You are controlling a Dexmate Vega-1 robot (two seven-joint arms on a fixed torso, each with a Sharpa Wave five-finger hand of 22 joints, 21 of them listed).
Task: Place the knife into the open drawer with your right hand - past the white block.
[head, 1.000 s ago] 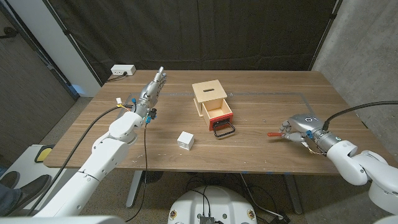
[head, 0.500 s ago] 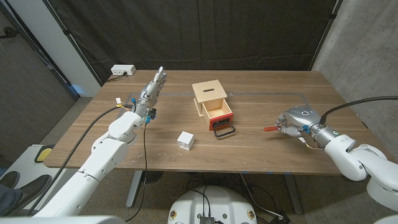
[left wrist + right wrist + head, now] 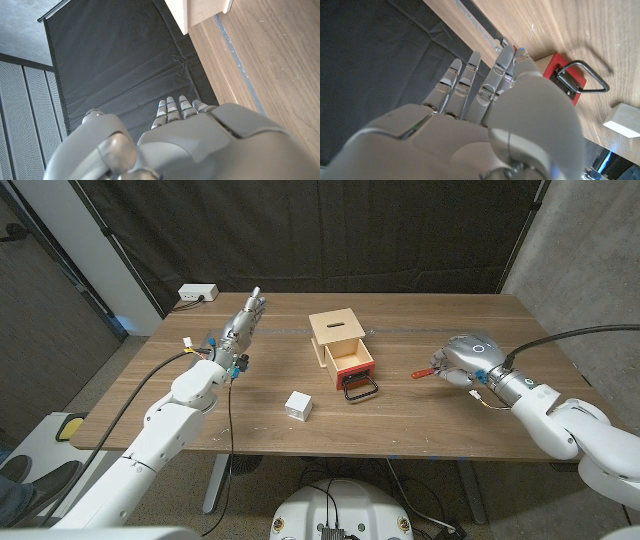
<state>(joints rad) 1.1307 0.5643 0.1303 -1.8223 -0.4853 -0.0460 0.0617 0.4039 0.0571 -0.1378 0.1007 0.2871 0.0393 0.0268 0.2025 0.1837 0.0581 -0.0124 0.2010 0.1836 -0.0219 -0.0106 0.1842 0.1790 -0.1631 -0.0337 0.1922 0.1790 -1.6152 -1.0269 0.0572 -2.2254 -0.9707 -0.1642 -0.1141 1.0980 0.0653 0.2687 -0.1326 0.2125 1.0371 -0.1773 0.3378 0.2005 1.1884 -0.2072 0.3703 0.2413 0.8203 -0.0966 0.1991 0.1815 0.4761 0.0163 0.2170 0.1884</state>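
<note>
My right hand [image 3: 466, 359] hovers over the table to the right of the drawer and grips the knife; its red end [image 3: 424, 372] pokes out toward the drawer. The wooden box [image 3: 336, 328] stands mid-table with its red drawer [image 3: 351, 363] pulled open toward me, a black wire handle [image 3: 361, 389] at the front. The white block [image 3: 298, 405] lies left of the drawer, nearer the front edge. In the right wrist view, beyond my right hand [image 3: 485, 115], I see the drawer front [image 3: 561, 75] and the block [image 3: 624, 121]. My left hand [image 3: 243, 325] points away with straight fingers, holding nothing.
A white socket box [image 3: 197, 293] sits at the far left corner of the table. A black curtain hangs behind. A thin tape line [image 3: 470, 332] runs across the table beyond my right hand. The box's corner [image 3: 200, 10] appears in the left wrist view past my left hand [image 3: 170, 140].
My right hand has risen and moved left and farther across the table toward the drawer, carrying the knife. The left arm, box and block have stayed put.
</note>
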